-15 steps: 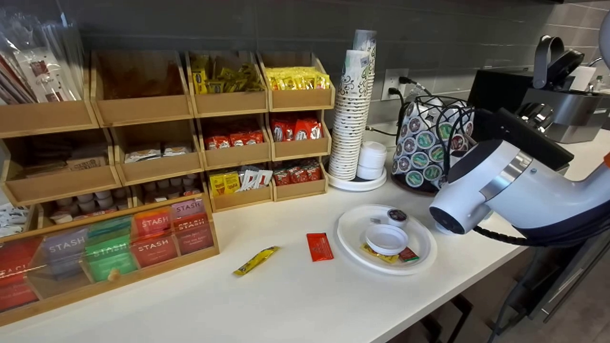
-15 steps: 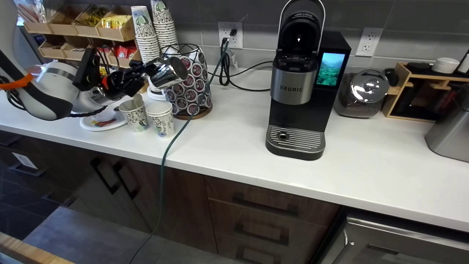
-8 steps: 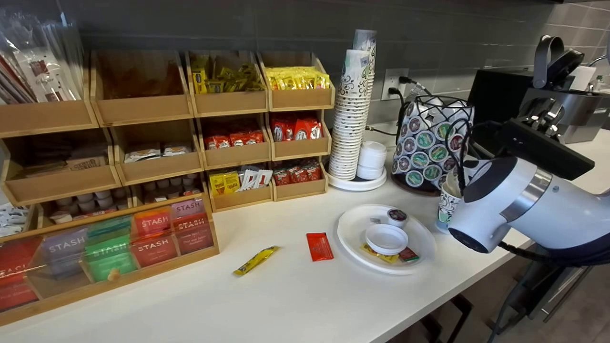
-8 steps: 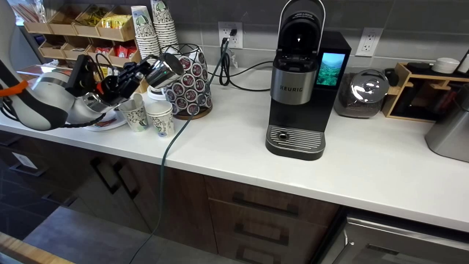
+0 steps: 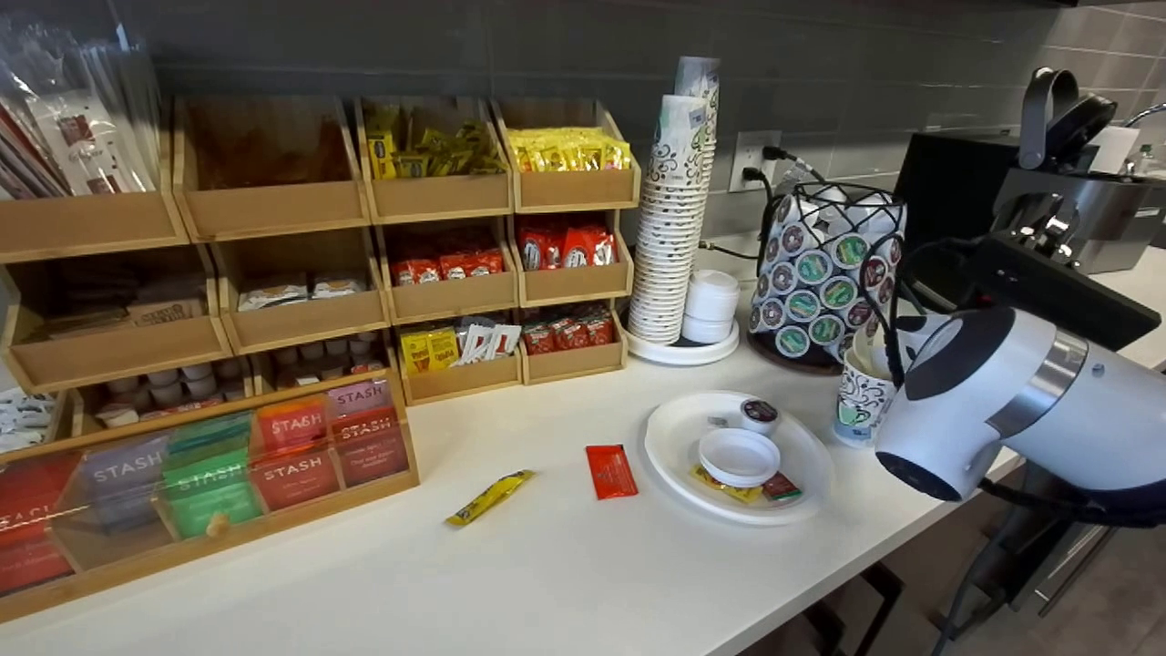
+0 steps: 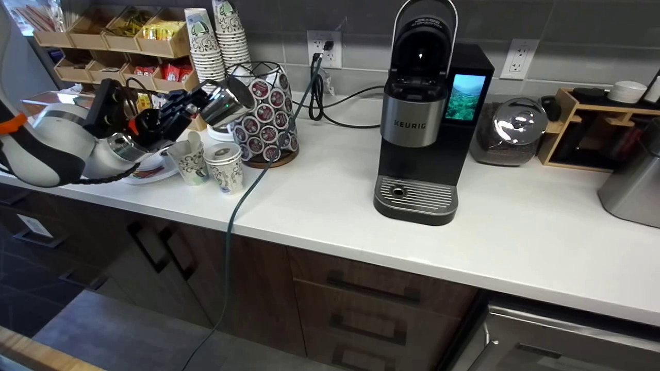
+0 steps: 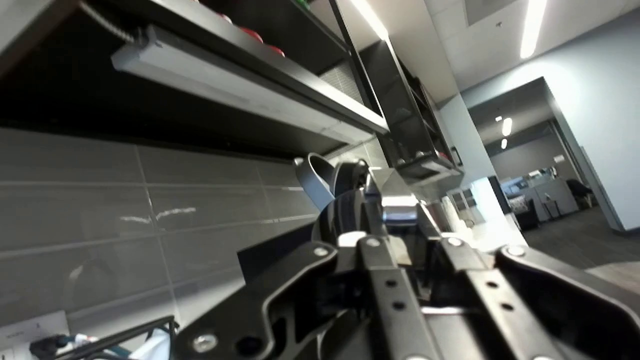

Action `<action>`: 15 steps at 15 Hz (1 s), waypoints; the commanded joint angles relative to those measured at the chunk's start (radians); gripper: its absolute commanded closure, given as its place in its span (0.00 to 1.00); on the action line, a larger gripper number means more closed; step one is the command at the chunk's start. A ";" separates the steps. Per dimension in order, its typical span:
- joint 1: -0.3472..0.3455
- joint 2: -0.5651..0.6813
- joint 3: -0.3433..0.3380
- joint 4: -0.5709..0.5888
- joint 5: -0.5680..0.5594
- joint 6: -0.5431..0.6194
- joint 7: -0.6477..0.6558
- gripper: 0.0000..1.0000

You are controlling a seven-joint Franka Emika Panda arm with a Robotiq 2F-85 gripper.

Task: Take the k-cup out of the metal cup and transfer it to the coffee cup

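At nine o'clock in an exterior view the arm (image 6: 56, 133) is white and rounded, with black patches (image 6: 67, 167), an orange band (image 6: 13, 124) and a silver collar (image 6: 125, 146); a black cable (image 6: 110, 180) curves along its six o'clock edge. The gripper (image 7: 414, 252) is black, with silver screws (image 7: 205, 343) and grey twin-holed bars (image 7: 403, 325).

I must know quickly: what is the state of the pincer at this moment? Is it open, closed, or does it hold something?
Pincer: closed, holding the metal cup, which is tilted.

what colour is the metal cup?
The metal cup is shiny silver, with dark reflections; it shows best in an exterior view.
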 commanded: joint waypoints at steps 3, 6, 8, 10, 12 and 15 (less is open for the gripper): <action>-0.160 -0.195 0.020 0.048 -0.058 0.412 -0.258 0.96; -0.327 -0.313 0.075 0.084 -0.038 0.664 -0.371 0.96; -0.430 -0.382 0.090 0.111 0.009 0.840 -0.467 0.96; -0.477 -0.444 0.043 0.119 0.069 1.019 -0.560 0.96; -0.433 -0.494 -0.095 0.116 0.156 1.180 -0.668 0.96; -0.448 -0.537 -0.214 0.113 0.335 1.344 -0.888 0.96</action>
